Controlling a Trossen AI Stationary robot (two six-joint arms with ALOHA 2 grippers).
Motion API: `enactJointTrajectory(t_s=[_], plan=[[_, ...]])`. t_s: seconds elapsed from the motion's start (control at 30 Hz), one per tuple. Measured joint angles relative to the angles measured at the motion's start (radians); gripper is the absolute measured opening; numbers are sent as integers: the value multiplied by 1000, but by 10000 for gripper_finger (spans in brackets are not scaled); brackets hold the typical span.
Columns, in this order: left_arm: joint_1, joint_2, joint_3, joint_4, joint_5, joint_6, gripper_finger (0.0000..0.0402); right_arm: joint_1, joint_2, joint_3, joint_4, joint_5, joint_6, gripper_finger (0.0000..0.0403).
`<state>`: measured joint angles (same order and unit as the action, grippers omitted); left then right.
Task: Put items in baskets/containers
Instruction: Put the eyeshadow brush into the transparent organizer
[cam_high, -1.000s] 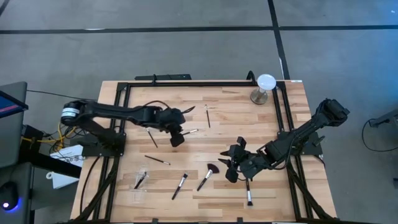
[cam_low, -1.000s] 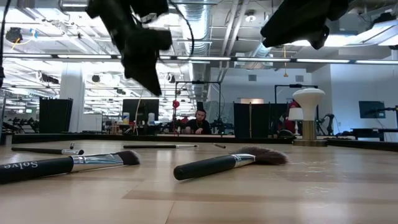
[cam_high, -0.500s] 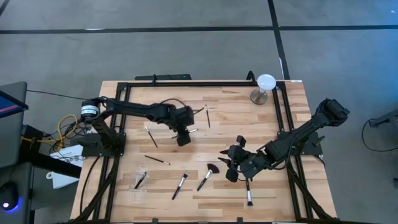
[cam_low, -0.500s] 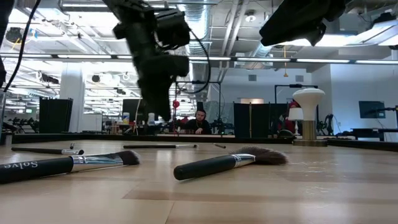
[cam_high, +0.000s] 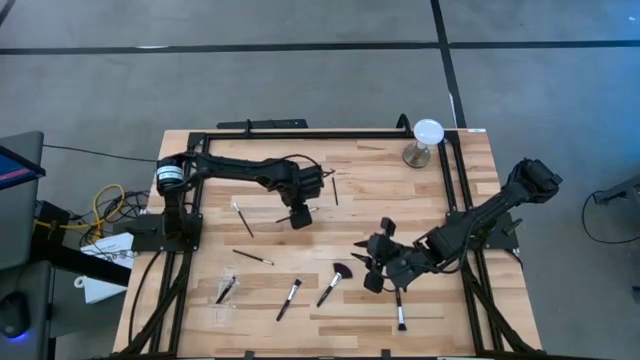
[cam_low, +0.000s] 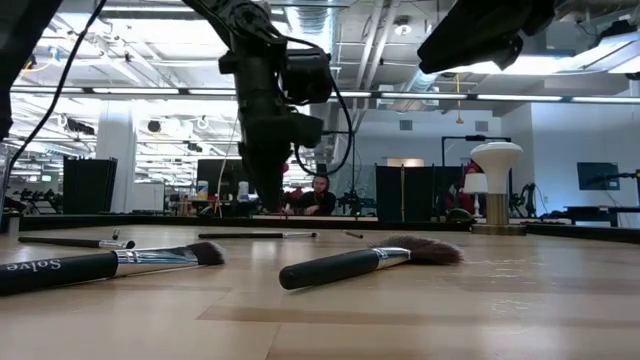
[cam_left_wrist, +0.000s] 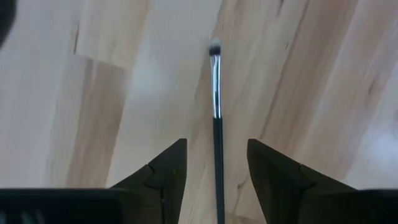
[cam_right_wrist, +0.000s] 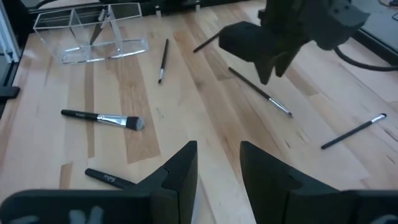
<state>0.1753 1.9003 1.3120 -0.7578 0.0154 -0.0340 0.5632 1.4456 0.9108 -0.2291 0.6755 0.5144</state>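
Approach step: your left claw (cam_left_wrist: 214, 171), fingers apart, straddles a slim brush (cam_left_wrist: 216, 93) on the bench (cam_high: 380, 185); next, lower and close. Right claw (cam_right_wrist: 217, 165), parted, waits.

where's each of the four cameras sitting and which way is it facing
High view: overhead, straight down on the table; both arms show, left tool, right tool.
Low view: table height, level toward the room; the left arm hangs in.
Left wrist view: aimed down between its open fingers at a slim brush.
Right wrist view: looks across the table to the clear tray.
Shared: the right wrist view also shows the left tool over that brush.
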Motion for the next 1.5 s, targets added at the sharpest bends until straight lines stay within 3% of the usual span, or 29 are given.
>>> enactJointTrajectory(t_s=[0.83,1.03,1.23,1.5], plan=[[10,105,-15,77,12,-23,119,5,0,0,-17,0,0,113],[17,106,-16,78,10,-24,86,5,0,0,-18,3,0,113],[18,107,-17,71,12,-35,15,5,0,0,-18,3,0,113],[0,70,-24,-6,21,-58,14,5,0,0,-27,4,0,113]])
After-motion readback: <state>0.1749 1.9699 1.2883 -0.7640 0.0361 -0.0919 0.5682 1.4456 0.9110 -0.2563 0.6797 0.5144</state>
